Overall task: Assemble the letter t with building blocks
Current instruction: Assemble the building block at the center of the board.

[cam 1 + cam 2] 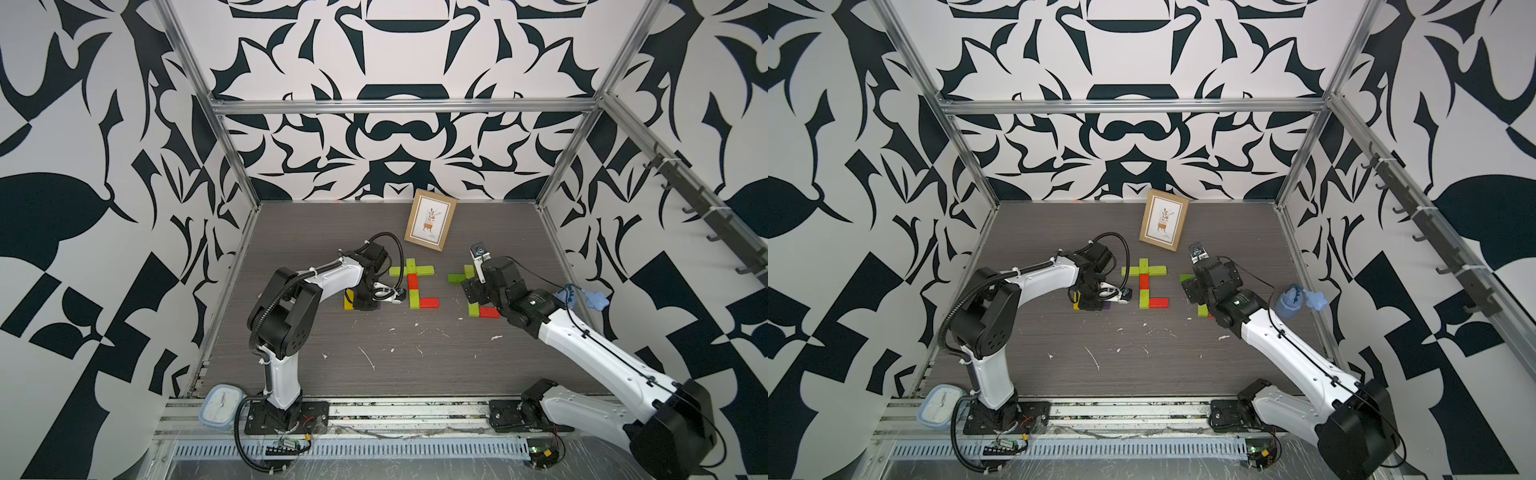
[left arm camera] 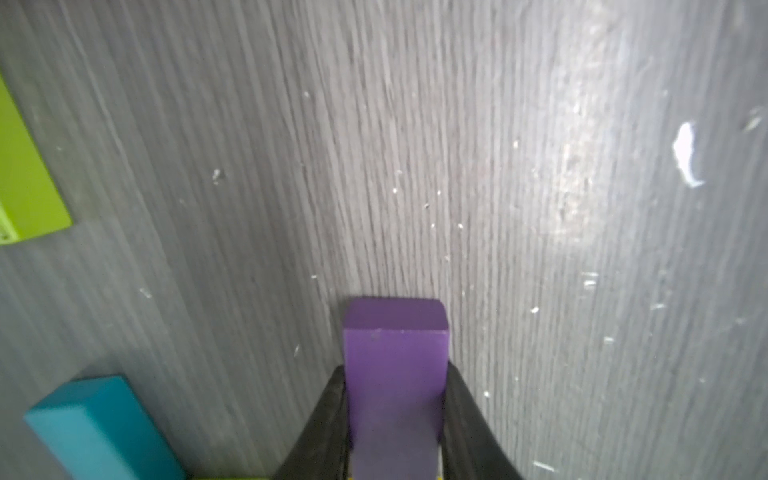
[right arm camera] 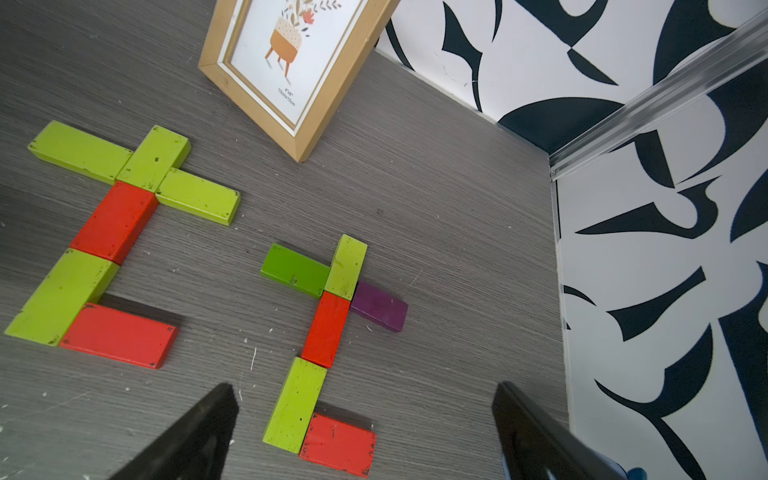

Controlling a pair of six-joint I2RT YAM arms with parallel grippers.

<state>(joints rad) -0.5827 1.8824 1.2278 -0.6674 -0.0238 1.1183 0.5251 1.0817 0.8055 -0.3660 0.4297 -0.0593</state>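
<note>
The wooden picture frame [image 1: 430,220] leans at the back of the tabletop [image 1: 415,357] and serves as the mark; just in front of it lies one letter t [image 1: 412,282] of lime-green and red blocks, laid flat and end to end so that the edges meet. In front of the frame and toward the robot's right lies a second letter t [image 3: 328,328], with a purple piece as one arm of its cross-bar.

In front of the frame and toward the robot's left, the left pincer [image 2: 395,374] is clamped on the long sides of a purple block [image 2: 395,332]. The block's free end juts beyond the fingers, probably so it can be butted against a neighbour; it lies level and low over the tabletop, though contact cannot be told. A blue block [image 2: 104,428] lies beside it, and a yellow block [image 1: 348,300] shows under that arm; these look like the makings of a third letter.

The right pincer [image 3: 363,395] stands wide apart and empty above the second letter, apparently kept clear of it.
</note>
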